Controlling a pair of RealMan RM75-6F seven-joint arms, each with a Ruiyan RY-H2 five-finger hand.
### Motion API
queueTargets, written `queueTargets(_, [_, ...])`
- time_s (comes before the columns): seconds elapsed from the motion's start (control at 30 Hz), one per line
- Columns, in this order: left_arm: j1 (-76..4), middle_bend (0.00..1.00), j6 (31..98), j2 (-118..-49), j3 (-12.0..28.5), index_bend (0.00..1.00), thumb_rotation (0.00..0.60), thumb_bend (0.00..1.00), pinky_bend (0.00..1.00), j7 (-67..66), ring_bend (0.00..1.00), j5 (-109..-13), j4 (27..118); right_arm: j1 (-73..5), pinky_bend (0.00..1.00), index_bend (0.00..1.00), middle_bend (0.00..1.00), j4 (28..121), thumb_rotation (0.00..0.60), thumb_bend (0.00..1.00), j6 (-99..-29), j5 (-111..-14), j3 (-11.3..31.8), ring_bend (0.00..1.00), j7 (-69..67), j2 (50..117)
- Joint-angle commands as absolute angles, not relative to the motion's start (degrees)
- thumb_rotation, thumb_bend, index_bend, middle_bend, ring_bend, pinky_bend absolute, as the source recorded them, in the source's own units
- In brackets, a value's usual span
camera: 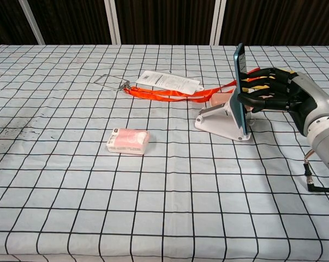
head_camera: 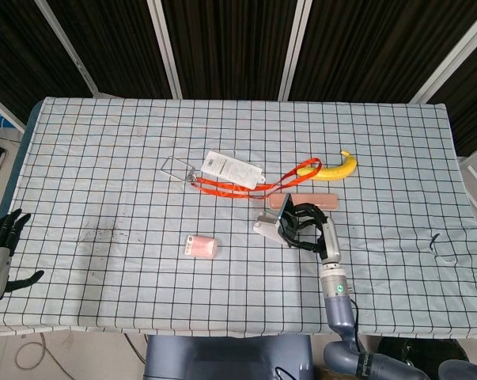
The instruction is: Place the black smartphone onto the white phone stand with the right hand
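The black smartphone [camera: 239, 82] stands nearly upright, edge-on with a blue rim, against the sloped back of the white phone stand [camera: 221, 122]. My right hand [camera: 281, 97] holds it from the right side, fingers curled onto its screen side. From the head view the phone [head_camera: 286, 224] and the stand [head_camera: 267, 227] sit mid-table with the right hand [head_camera: 311, 227] just right of them. My left hand [head_camera: 1, 245] hangs open off the table's left edge, holding nothing.
A pink packet [camera: 129, 140] lies left of the stand. Behind it run an orange lanyard [camera: 169, 94], a white card [camera: 168, 81] and a wire clip [camera: 111, 82]. A tan bar [head_camera: 307, 201] and a banana [head_camera: 341, 167] lie beyond the right hand.
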State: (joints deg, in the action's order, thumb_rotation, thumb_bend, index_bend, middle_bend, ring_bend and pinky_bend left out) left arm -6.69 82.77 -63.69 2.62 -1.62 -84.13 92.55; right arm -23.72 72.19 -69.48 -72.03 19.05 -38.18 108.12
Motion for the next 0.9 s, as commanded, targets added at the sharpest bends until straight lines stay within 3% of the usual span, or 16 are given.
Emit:
queueTargets(0.03, [-6.7,0.00,82.8,-63.7,2.6,0.00,0.600,0.00,0.00,-1.6,0.00,-84.1,92.6,-23.8,0.49,0.52,0.51,71.8,0.600,0.50,-69.5,-72.1,18.9,0.43,-38.0,108.4])
queueTargets(0.9, [-6.6,0.00,82.9,-63.6,2.7,0.00,0.600,0.00,0.00,-1.5,0.00,-84.1,92.7,-24.5,0.43,0.50,0.47,69.6,0.600,0.50,-68.9,-72.2,19.4,0.40,-38.0,109.5])
